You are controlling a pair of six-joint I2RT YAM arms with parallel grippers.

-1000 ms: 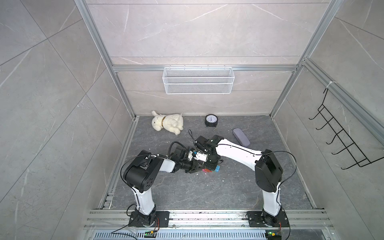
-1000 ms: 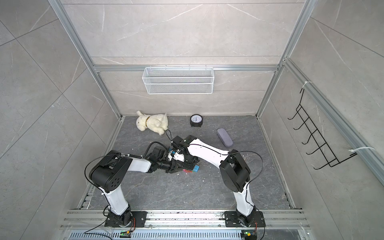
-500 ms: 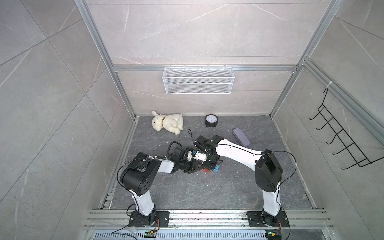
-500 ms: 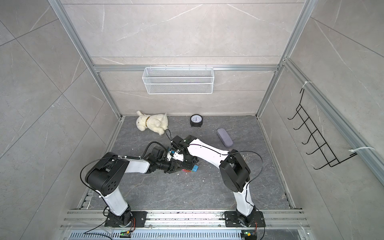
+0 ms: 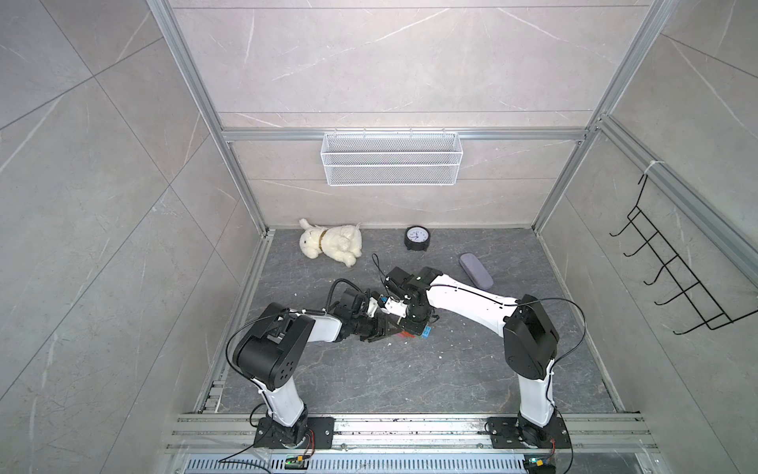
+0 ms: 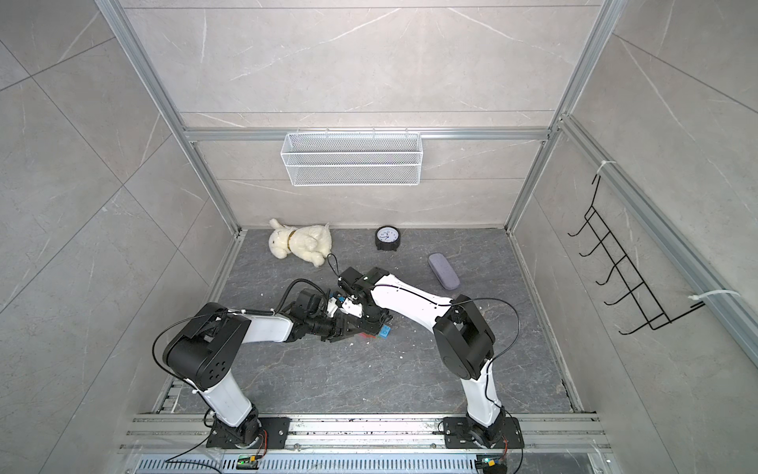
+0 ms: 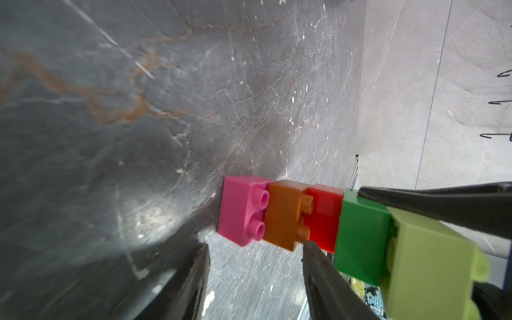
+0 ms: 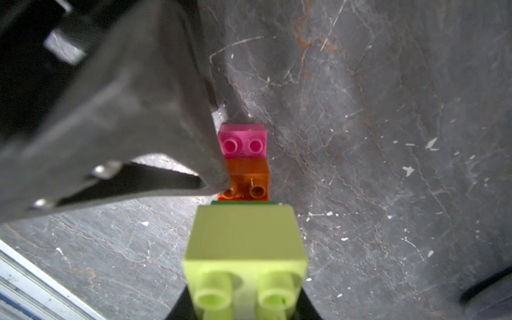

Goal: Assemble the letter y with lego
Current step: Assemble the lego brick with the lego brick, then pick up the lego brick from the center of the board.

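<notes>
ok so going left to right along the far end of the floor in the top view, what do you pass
plush dog → clock → grey case

Grey marble-look tile walls (image 5: 369,61) rising on three sides, pale veins running across. Aluminium posts (image 5: 201,102) standing at corners. White wire basket (image 5: 389,164) hanging at upper centre, on back wall. Black hook rack (image 5: 676,283) hanging at right of frame. Dark grey veined floor (image 5: 410,377) lying at lower centre, white flecks scattering over it. Slotted metal rail (image 5: 410,424) running along bottom edge. Light falling evenly, glinting softly off floor.
</notes>
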